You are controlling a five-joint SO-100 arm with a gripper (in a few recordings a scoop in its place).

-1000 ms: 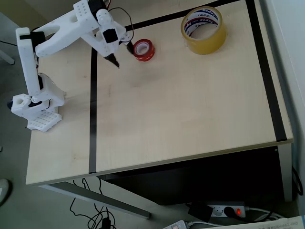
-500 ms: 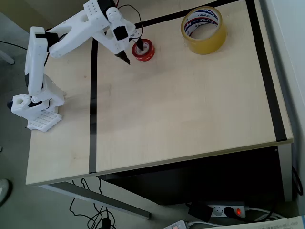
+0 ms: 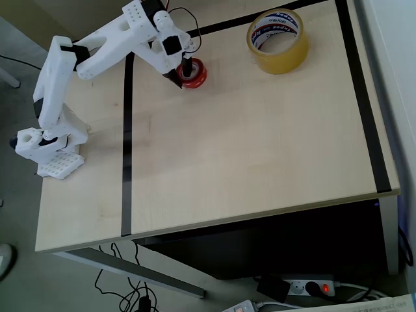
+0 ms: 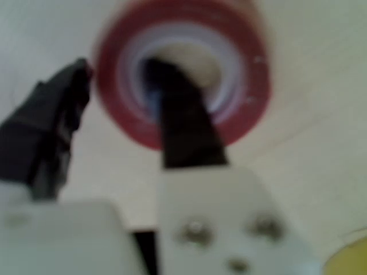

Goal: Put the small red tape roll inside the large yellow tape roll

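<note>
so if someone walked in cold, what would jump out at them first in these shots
Probably the white arm reaching across the pale table, its end effector straddling the wall of the small red tape roll at the upper left of the overhead view. In the wrist view one dark finger pokes into the roll's whitish core while the other sits outside its rim. Next would be the large yellow tape roll, standing apart near the top right.

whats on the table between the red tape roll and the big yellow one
Nothing: in the overhead view the stretch of table between the small red tape roll and the large yellow tape roll is bare wood.
</note>
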